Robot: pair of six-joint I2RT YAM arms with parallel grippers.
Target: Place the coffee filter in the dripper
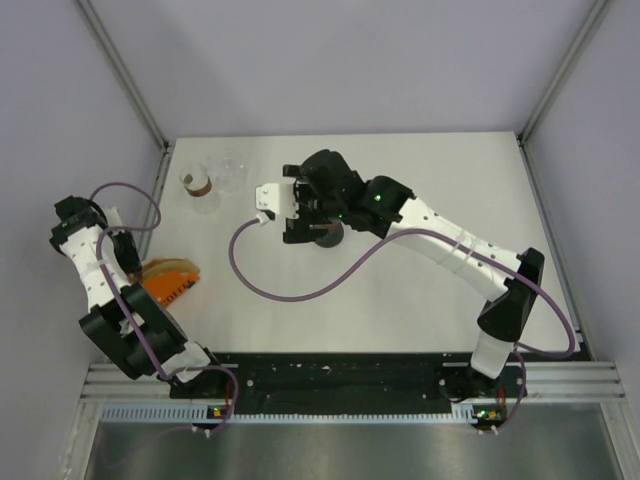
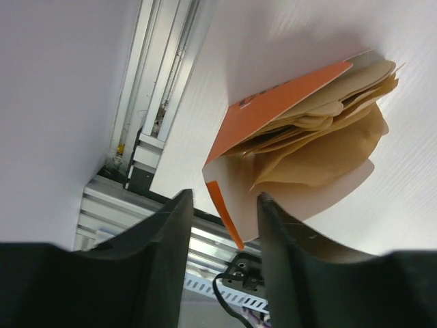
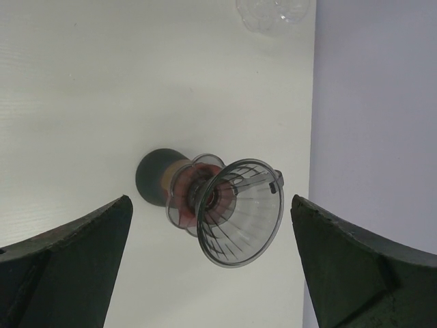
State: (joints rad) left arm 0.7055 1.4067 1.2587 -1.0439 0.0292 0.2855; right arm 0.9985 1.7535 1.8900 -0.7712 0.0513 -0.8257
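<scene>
Left pincer [image 2: 223,199]: parted, nothing held, just short of coffee filters [image 2: 328,140] in orange pack [image 2: 273,109] on tabletop [image 2: 307,41] | right pincer [image 3: 210,205]: spread wide over empty dripper [image 3: 240,213] | step: filter pickup judged not yet begun | next: whole pack to be gripped, filters inside.

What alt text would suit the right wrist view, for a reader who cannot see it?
A clear ribbed dripper, with no filter in it, sits on the white table between the two dark fingers of the open right tool.
</scene>
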